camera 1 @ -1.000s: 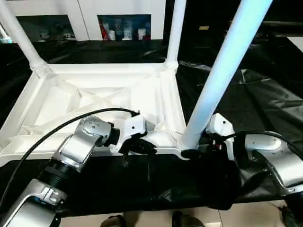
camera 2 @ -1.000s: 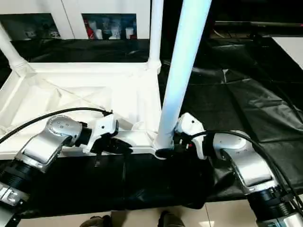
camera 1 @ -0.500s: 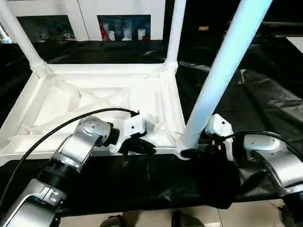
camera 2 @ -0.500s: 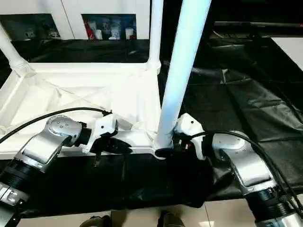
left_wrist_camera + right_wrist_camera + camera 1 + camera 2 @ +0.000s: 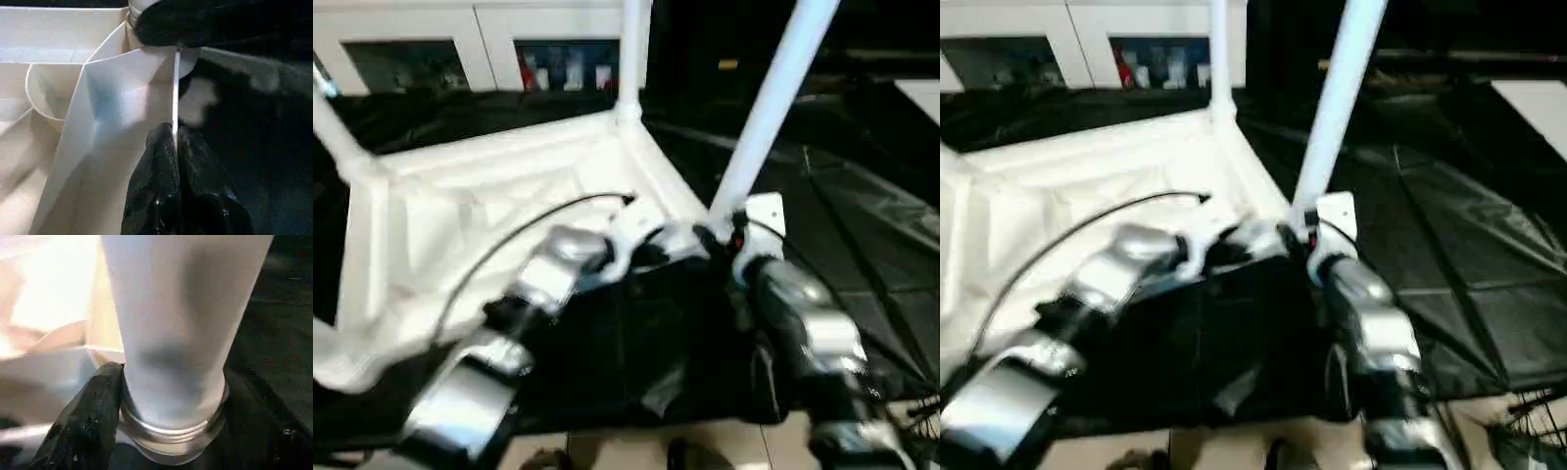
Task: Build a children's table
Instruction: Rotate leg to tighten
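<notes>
On the black-draped surface the top lies ribs up. Left claw pinches the top's thin edge near a corner socket. Right claw grips the base of the near leg standing in that socket; another leg stands behind.

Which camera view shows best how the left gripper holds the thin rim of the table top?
The left wrist view: the left gripper is pinched shut on the thin rim of the table top, seen up close. Both eye views show this gripper blurred at the top's near edge. The right wrist view shows the leg instead.
</notes>
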Controlling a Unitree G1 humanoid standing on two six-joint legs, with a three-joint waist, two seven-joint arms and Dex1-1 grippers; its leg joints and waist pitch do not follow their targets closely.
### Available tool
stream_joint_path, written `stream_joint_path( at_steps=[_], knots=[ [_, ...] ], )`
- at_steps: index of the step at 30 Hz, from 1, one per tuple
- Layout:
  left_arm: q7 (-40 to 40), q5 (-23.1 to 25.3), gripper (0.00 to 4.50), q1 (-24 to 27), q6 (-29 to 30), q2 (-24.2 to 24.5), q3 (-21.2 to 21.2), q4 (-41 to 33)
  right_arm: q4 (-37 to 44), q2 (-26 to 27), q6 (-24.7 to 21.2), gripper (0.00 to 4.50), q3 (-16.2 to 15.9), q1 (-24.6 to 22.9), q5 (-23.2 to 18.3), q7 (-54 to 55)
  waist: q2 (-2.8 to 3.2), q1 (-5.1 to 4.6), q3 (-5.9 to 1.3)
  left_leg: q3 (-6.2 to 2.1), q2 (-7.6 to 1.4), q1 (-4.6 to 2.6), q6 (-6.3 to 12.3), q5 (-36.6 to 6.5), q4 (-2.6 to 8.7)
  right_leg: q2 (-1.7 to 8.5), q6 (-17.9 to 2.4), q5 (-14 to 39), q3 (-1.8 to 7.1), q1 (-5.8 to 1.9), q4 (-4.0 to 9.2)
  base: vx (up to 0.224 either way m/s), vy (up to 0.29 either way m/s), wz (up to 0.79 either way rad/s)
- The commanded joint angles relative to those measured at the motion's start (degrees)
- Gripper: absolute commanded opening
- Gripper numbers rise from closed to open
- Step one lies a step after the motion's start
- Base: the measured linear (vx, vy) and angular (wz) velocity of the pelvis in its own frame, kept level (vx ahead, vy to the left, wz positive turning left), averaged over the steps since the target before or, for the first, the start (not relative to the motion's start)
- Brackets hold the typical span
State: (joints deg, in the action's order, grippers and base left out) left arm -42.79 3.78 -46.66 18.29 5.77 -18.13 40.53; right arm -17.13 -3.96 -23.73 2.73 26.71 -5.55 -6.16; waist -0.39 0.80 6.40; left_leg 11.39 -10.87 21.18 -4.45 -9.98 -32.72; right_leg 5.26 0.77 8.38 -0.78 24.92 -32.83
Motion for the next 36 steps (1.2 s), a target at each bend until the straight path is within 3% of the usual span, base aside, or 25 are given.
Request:
stream_joint_path(
  at_steps=[1,4,6,10,14,16,18,19,22,24,27,29,32,36],
  knots=[
    [3.64,1.7,0.0,-0.09,-0.28,-1.21,-0.6,3.51,-5.13,2.42,-1.95,2.7,-2.54,-1.8,0.68,1.44,-0.14,-0.3,-3.11,-0.71,-0.69,-0.43,0.66,-18.97,4.47,0.96,-7.69,23.23,0.81,-1.98,4.74,0.0,0.0,0.0],
    [1.54,1.47,0.0,-0.21,-0.34,-1.23,-0.96,2.96,-4.97,2.87,-1.69,2.7,-3.61,-1.14,0.25,-1.62,-0.24,-0.23,-3.14,-0.67,-0.81,-0.24,1.57,-18.38,4.56,1.01,-8.46,20.2,0.83,-2.32,4.46,0.0,0.0,0.0],
    [-0.15,1.55,0.0,0.38,-0.53,-0.45,-1.55,1.83,-3.03,2.69,-1.35,3.26,-3.51,-1.46,-0.55,-3.55,-0.24,-0.29,-3.11,-0.65,-0.84,-0.22,1.88,-18.62,4.6,1.1,-8.66,20.64,0.85,-2.33,4.53,0.0,0.0,0.0],
    [-3.04,1.28,0.0,1.77,-0.72,1.28,-2.07,-0.18,0.07,0.86,-0.4,3.61,-3.49,-1.71,-0.98,-6.18,-0.22,-0.4,-3.19,-0.69,-0.98,-0.07,2.35,-18.02,4.63,1.27,-8.94,20.45,0.9,-2.53,4.53,0.0,0.0,0.0],
    [-7.99,0.34,0.0,4.09,-1.41,4.4,-2.4,-3.49,5.46,-5.16,-2.02,3.95,-3.89,-2.33,-3.04,-13.49,-0.22,-0.5,-3.55,-0.33,-1.0,0.09,4.14,-13.24,4.15,1.2,-11.94,12.78,0.98,-3.04,3.75,0.0,0.0,0.0],
    [-10.98,-0.32,0.0,5.49,-2.03,6.44,-2.62,-6.16,8.37,-9.65,-3.69,4.14,-4.36,-3.23,-4.54,-19.43,-0.36,-0.2,-3.69,-0.4,-1.04,0.26,5.22,-10.59,4.0,1.17,-13.11,9.14,0.95,-3.72,3.31,0.0,0.0,0.0],
    [-13.01,-0.88,0.0,6.49,-2.03,7.92,-2.7,-8.12,10.38,-13.09,-4.79,4.38,-4.83,-4.01,-5.21,-23.86,-0.18,-0.22,-3.75,-0.13,-1.08,0.17,6.8,-8.36,3.75,1.05,-14.83,4.87,1.03,-3.61,2.9,0.0,0.0,0.0],
    [-16.32,-1.92,0.0,7.78,-2.3,9.96,-2.86,-10.68,13.07,-18.5,-4.32,4.46,-6.4,-5.55,-5.42,-31.06,-0.25,-0.05,-3.68,-0.06,-1.18,0.16,7.5,-8.44,3.64,1.13,-15.61,4.13,1.0,-3.7,2.84,0.0,0.0,0.0],
    [-18.71,-2.55,0.0,8.77,-1.91,11.6,-2.99,-12.66,14.69,-21.88,-3.72,4.46,-7.35,-6.57,-5.3,-35.73,-0.17,0.09,-3.51,-0.01,-1.43,-0.03,7.7,-9.48,3.68,1.24,-16.0,5.96,1.06,-3.56,2.92,0.0,0.0,0.0],
    [-25.55,-4.69,0.0,11.06,-3.51,15.14,-3.9,-17.43,15.91,-25.73,-2.02,4.46,-8.2,-7.34,-6.08,-41.47,-0.12,0.02,-3.34,-0.12,-1.54,0.0,7.29,-10.74,3.89,1.28,-16.0,8.48,0.97,-3.49,3.14,0.0,0.0,0.0],
    [-29.46,-6.35,0.0,12.5,-3.56,17.12,-4.24,-20.4,16.32,-27.14,-0.78,4.46,-8.93,-7.38,-6.34,-43.85,0.0,-0.18,-3.13,-0.08,-1.71,-0.21,6.46,-12.97,4.0,1.35,-15.32,12.52,1.1,-2.98,3.4,0.0,0.0,0.0],
    [-31.32,-7.23,0.0,13.31,-3.07,18.39,-4.33,-22.34,16.78,-28.1,0.11,4.46,-9.78,-7.4,-7.04,-46.05,-0.23,-0.21,-3.04,-0.13,-1.78,-0.25,5.52,-13.07,4.12,1.33,-14.91,13.42,1.14,-2.93,3.38,0.0,0.0,0.0],
    [-31.59,-7.18,0.0,13.78,-2.58,19.28,-4.28,-23.25,17.08,-28.91,0.58,4.46,-11.26,-7.37,-7.43,-48.95,-0.01,0.03,-3.17,-0.09,-1.81,-0.37,6.23,-10.34,3.92,1.27,-15.71,9.51,1.19,-3.02,2.88,0.0,0.0,0.0],
    [-31.6,-7.33,0.0,14.13,-1.71,19.72,-4.08,-24.16,16.53,-29.14,0.76,4.46,-12.48,-7.05,-7.19,-50.69,-0.27,0.37,-3.26,0.1,-1.67,-0.36,7.34,-8.24,3.64,1.25,-16.96,5.71,1.22,-3.14,2.43,0.0,0.0,0.0]
  ],
)
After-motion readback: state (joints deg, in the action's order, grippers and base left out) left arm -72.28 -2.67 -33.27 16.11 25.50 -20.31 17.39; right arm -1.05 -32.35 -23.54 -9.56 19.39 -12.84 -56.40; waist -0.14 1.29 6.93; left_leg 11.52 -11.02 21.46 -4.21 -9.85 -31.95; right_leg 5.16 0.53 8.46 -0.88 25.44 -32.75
